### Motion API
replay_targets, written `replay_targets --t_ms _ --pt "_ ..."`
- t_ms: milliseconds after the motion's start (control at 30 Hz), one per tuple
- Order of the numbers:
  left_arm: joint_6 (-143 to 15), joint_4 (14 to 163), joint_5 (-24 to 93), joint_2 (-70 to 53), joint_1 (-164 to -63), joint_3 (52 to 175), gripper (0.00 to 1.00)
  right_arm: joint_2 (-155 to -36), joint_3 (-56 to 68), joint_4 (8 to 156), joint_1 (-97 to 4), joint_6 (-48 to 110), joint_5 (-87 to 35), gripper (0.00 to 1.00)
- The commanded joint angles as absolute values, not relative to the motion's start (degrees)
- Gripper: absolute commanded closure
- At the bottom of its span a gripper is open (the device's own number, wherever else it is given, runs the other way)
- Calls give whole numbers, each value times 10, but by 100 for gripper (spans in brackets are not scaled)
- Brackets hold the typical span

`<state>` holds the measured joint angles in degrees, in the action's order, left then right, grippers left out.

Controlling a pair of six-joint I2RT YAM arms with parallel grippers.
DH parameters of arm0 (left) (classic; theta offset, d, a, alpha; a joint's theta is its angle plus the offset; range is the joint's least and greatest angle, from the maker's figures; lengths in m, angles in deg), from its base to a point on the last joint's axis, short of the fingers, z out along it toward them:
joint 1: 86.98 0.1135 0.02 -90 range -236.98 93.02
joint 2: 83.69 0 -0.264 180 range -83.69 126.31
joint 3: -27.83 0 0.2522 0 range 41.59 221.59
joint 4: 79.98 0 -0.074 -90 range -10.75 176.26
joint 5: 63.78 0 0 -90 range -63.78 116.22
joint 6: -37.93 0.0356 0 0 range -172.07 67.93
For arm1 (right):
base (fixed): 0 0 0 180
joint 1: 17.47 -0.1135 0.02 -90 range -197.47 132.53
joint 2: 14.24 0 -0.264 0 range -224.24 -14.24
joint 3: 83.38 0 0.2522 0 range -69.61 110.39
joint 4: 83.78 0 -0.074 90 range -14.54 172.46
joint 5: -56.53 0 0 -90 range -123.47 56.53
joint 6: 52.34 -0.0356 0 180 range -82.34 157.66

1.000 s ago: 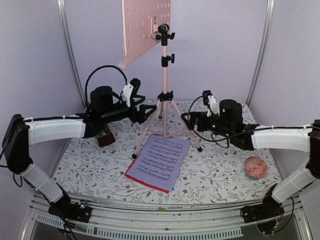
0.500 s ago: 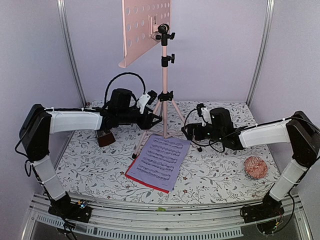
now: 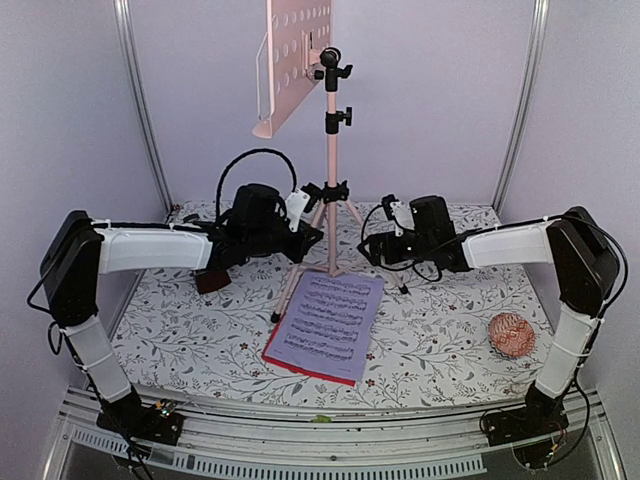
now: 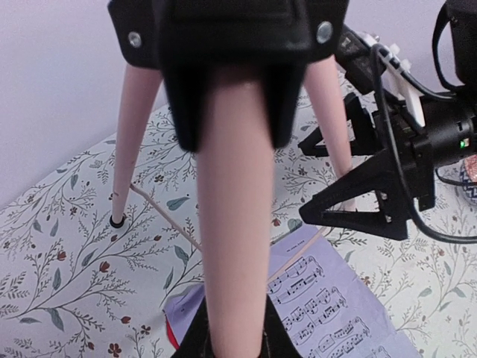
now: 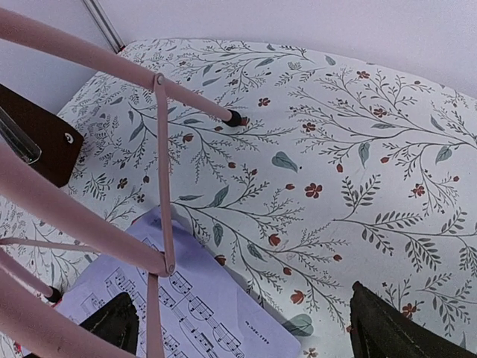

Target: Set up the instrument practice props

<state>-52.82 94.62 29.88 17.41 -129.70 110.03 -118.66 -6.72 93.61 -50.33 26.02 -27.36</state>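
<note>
The pink music stand (image 3: 329,150) stands at the back of the table, its perforated desk (image 3: 290,60) up high and turned edge-on. My left gripper (image 3: 305,237) is shut on the stand's front left leg (image 4: 232,224), which fills the gap between the fingers (image 4: 232,337). My right gripper (image 3: 372,246) hangs open beside the right leg; in its wrist view (image 5: 250,332) nothing sits between the fingers. The lilac sheet of music (image 3: 325,322) lies on a red one under the tripod (image 5: 186,306). The dark brown metronome (image 3: 210,279) is mostly hidden behind my left arm (image 5: 37,142).
A small pink knitted ball (image 3: 511,335) lies at the right of the flowered table cover (image 3: 440,330). The tripod's thin braces (image 5: 162,171) and rear leg foot (image 5: 234,118) cross the space left of my right gripper. Lilac walls and metal posts close in the back.
My left gripper closed onto the stand's leg. The stand turned and shifted right, its desk now more edge-on. The sheets slid slightly right. My right arm reached closer to the stand.
</note>
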Motion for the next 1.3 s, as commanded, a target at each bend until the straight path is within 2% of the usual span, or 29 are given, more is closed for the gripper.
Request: replay_targets --t_ms 0,333,600,767,800,1133,1267 --pt "-587 931 221 153 -1352 1076 100 -1227 -9 921 -479 285 -286 1" --pt "-766 884 55 182 -1459 1106 100 -1327 131 910 -463 341 -228 1" --pt "-870 790 -2 282 -1515 1234 100 -1392 217 908 -464 370 -113 1" --pt "-904 778 -10 326 -1517 1266 100 -1383 225 899 -463 403 -87 1" --pt "-904 779 -11 327 -1517 1265 98 -1376 222 895 -463 406 -88 1" --pt "-834 822 32 251 -1501 1233 53 -1294 173 875 -463 411 -93 1" --pt "-814 848 64 194 -1487 1184 42 -1266 150 876 -463 402 -102 1"
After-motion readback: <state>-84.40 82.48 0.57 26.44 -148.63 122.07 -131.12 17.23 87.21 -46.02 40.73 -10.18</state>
